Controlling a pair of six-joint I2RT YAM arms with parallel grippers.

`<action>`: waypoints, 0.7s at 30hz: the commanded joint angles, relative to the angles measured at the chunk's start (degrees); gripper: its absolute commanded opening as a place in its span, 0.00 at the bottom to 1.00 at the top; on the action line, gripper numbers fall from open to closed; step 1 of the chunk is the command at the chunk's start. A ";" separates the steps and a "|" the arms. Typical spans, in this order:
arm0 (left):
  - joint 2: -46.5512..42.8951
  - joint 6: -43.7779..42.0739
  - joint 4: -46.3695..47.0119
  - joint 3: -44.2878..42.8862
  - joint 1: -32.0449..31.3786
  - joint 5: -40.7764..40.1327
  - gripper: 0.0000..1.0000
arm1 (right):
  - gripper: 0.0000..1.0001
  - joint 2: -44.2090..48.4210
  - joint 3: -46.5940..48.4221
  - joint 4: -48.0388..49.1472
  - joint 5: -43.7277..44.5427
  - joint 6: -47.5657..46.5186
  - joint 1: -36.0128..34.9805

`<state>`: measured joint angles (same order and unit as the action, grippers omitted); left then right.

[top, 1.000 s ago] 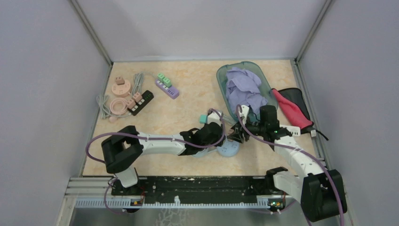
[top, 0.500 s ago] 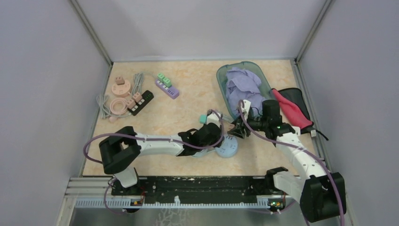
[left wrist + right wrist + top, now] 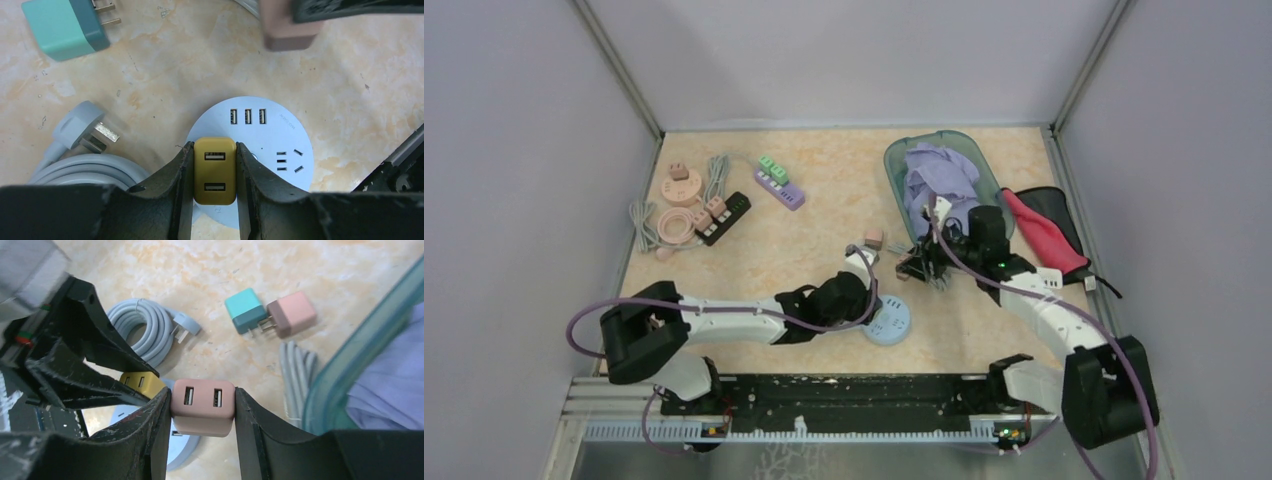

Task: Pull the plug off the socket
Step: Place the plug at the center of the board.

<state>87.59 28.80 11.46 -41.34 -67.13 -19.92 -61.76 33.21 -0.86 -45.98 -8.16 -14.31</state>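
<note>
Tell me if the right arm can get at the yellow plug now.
Probably not: the left gripper clamps the yellow plug on both sides, and the right gripper is itself full with a pink plug.

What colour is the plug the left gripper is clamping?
Mustard yellow; the plug shows best in the left wrist view.

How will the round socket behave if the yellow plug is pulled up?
The round socket looks like light plastic, so it may lift with the yellow plug the left gripper clamps. Nothing visibly pins it, so it could slide on the smooth table.
</note>
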 commanded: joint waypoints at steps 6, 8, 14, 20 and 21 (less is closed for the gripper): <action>-5.07 -0.34 -4.42 9.12 0.10 1.70 0.00 | 0.01 -20.31 15.89 -2.38 12.31 4.06 -8.25; -6.35 -0.08 -3.94 10.14 0.12 1.72 0.00 | 0.04 -24.11 18.75 -3.46 14.15 3.57 -9.69; -7.96 0.22 -1.55 12.09 0.09 2.43 0.00 | 0.16 -31.53 21.90 -5.55 21.63 4.30 -14.51; -6.75 0.58 0.28 11.99 0.10 4.12 0.00 | 0.35 -34.91 23.21 -6.28 23.77 5.91 -14.70; -6.66 0.54 0.55 11.94 0.10 4.37 0.00 | 0.41 -34.61 22.95 -6.06 23.51 5.96 -14.70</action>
<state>79.11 28.91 16.29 -31.42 -67.11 -17.80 -96.95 53.80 -7.09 -25.28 -3.40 -29.12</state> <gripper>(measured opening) 0.371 0.433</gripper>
